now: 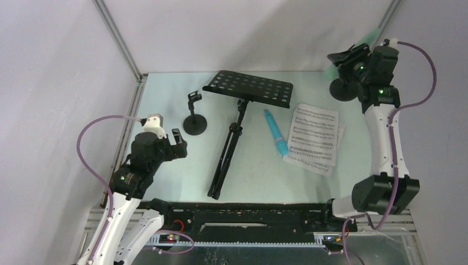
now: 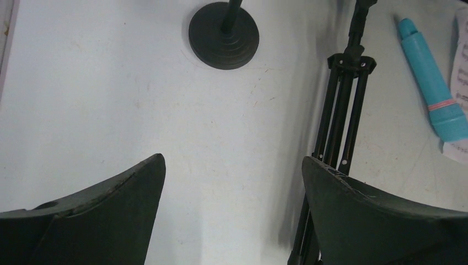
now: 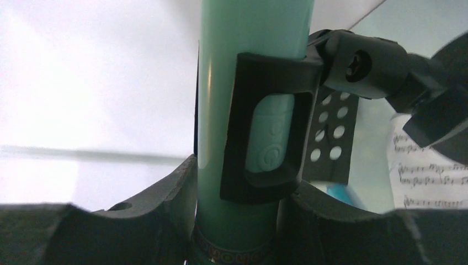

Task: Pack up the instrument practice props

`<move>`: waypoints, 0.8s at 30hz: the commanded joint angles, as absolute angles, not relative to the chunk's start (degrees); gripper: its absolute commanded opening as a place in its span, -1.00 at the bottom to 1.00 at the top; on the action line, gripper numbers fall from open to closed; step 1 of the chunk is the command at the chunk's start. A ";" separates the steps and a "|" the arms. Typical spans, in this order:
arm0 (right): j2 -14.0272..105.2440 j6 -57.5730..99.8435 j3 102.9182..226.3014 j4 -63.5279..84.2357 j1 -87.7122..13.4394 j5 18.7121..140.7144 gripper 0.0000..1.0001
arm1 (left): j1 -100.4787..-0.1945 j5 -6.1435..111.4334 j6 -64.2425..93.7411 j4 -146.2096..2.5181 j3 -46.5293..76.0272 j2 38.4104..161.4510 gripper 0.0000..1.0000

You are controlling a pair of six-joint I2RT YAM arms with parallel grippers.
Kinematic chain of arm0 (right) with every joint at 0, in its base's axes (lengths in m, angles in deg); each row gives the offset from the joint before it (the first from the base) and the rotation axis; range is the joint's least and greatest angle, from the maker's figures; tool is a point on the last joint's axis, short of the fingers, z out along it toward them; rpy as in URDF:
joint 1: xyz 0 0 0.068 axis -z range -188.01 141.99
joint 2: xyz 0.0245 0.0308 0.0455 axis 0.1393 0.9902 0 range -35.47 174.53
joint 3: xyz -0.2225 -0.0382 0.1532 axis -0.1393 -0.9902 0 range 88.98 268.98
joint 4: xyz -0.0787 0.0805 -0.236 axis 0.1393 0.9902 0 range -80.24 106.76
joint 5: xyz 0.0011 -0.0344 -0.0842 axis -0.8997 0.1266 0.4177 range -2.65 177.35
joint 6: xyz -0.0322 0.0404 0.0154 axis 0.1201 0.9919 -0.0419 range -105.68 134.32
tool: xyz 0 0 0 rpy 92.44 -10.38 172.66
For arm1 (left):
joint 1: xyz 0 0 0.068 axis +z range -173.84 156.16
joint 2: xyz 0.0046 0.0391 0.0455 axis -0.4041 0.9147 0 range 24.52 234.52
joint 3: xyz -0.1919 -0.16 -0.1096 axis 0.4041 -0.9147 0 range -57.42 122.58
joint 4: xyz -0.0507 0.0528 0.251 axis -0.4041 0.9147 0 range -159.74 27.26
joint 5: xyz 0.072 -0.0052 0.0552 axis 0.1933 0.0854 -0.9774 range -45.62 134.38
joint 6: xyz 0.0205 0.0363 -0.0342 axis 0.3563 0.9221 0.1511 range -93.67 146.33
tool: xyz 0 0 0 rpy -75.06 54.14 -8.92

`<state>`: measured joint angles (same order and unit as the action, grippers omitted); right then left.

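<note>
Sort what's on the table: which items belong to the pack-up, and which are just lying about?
Pack-up: music rack, sheet-music pages, blue microphone, mint-green microphone held by the right end effector, empty mic holder, second mic holder.
Not props: rig frame, purple cables.

A robotics lab test cell: white panels (image 1: 49, 66) on aluminium framing (image 1: 120, 41) wall in a pale bench (image 1: 259, 171), and a left arm (image 1: 132, 176) and right arm (image 1: 383, 138) trailing purple cables (image 1: 83, 149) are bolted to a black rail (image 1: 248, 212).

Pale table (image 1: 259, 171) with flat-lying music rack (image 1: 234, 132), blue microphone (image 1: 276, 132), sheet-music pages (image 1: 314, 138), upright mic holder (image 1: 195, 124)
</note>
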<state>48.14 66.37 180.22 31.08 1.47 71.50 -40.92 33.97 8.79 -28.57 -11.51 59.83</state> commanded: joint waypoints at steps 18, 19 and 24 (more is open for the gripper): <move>17.42 50.48 160.35 40.89 -35.64 76.95 -1.00 | -40.10 36.02 9.28 -31.89 -13.45 56.78 0.93; 17.01 50.62 159.34 41.02 -36.93 76.46 -1.00 | -40.16 36.13 9.28 -31.94 -13.52 56.76 0.92; 17.71 49.73 157.02 41.78 -44.01 75.07 -1.00 | -40.15 36.30 9.28 -31.95 -13.56 56.95 0.91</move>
<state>17.61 53.43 156.94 45.81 -39.67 76.26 -40.52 35.08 8.83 -29.82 -12.49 56.84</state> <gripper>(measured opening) 0.532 0.961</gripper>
